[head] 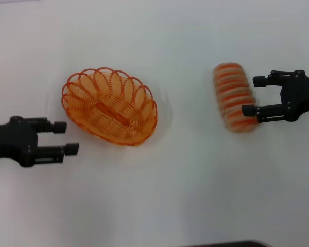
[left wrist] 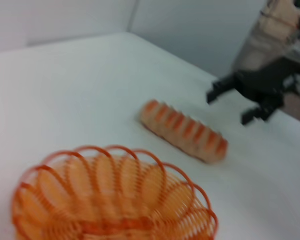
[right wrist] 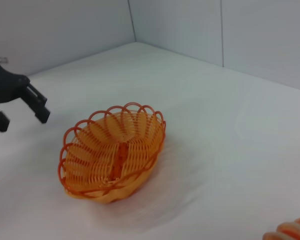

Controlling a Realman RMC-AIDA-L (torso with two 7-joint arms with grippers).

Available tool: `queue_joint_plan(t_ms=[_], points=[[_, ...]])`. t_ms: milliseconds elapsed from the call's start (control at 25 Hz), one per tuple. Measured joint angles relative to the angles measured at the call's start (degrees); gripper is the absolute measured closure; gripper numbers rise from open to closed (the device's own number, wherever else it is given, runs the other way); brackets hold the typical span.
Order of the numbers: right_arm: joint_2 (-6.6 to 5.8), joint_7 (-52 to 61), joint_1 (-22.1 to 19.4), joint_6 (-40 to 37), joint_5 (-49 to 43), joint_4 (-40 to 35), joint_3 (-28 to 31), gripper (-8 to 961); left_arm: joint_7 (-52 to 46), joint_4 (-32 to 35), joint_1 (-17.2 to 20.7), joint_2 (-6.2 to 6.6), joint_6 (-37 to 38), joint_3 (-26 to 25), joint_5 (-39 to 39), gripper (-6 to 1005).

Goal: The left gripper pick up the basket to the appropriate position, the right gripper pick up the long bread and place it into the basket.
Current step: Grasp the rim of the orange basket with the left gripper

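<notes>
Head view alone: both spread grippers, left gripper (head: pixel 63 138) near basket (head: pixel 110 105), right gripper (head: pixel 251 95) flanking long bread (head: pixel 235 96), mid-tabletop (head: pixel 159 195).

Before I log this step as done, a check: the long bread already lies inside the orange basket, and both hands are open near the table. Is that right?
Not quite. The long bread is not in the basket; it lies on the white table apart from it, by the open right hand. The head view shows this, and the basket is empty. The open left hand sits just beside the basket.
</notes>
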Motion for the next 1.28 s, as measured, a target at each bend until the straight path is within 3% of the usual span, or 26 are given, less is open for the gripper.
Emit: queue_joint_plan(t_ms=[200,360,680,920,1120,1280], points=[[0.0,0.0,0.1,-0.1,0.0,0.0,0.0,56,-2.7,-1.5,-1.9,0.14,0.4,-7.8,-0.5,299],[0.0,0.0,0.1,-0.3,0.0,0.0,0.0,56,-10.1,-4.1,-3.7,1.01,-2.2,-12.0,-1.6,299],[0.0,0.0,0.2,-0.6,0.0,-0.1,0.0,56,-26.2,-7.2,-6.7,2.48,-7.8,-13.3,-4.9,358],[0.0,0.0,0.2,-1.3,0.0,-0.4,-0.1,56,-34.9,-7.1,-9.3,4.27,-11.7,-10.9,-4.8,371],[-0.15,0.0,0.3,-2.0,0.0,-0.5,-0.2,56,-39.8,-5.4,-11.6,6.33,-14.9,-1.9,-2.2,375],[-0.18,0.0,0.4,-2.0,0.0,-0.5,-0.2,56,-42.1,-3.0,-14.3,6.72,-15.4,2.7,3.5,378]])
